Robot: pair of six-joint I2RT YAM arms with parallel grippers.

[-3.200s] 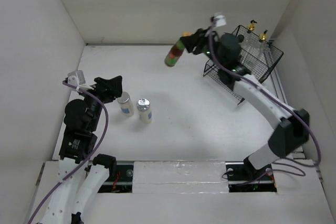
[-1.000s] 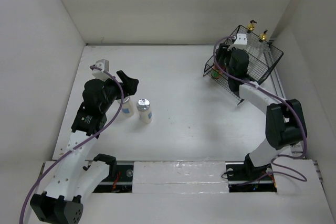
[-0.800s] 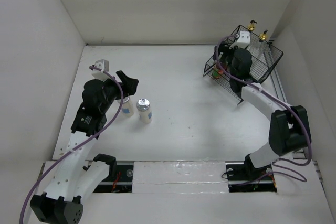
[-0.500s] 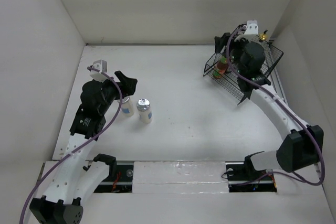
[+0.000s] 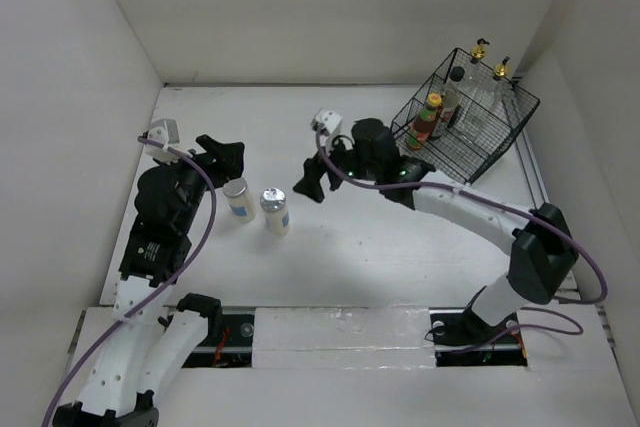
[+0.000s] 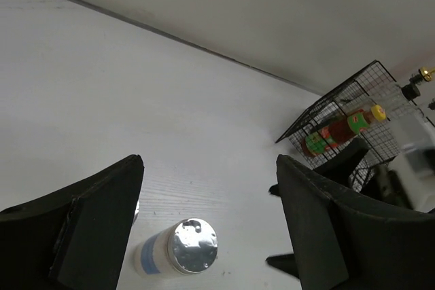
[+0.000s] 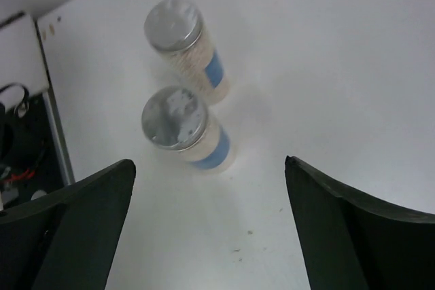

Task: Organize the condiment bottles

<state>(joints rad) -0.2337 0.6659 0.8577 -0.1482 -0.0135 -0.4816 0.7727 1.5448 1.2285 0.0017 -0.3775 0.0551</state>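
At the left, the left gripper (image 5: 222,154) has drawn back a little toward the table's left edge. It hangs just above and behind the left white bottle (image 5: 238,199), its fingers apart and gripping nothing. That bottle and the right white bottle (image 5: 274,210) stand where they stood, just beside each other in the left half of the table (image 5: 350,257), about midway between the near and far edges.

The big change is the right gripper (image 5: 312,180). It has let go of the yellow-capped bottle (image 5: 429,119) and swung out to the table's middle, near the right white bottle, with its fingers spread wide and empty.

The yellow-capped bottle now leans inside the black wire basket (image 5: 470,152) at the far right corner. The black-capped bottle (image 5: 452,97) and the 2 clear glass bottles (image 5: 478,69) are in there with it. So 4 of 6 look stowed and only the 2 white ones remain, probably next.

There is bare table between the white bottles and the basket, an open lane for carrying. The tight spot is at the bottles themselves, where both grippers crowd 1 small patch and could collide. The basket sits close to the far and right edges.
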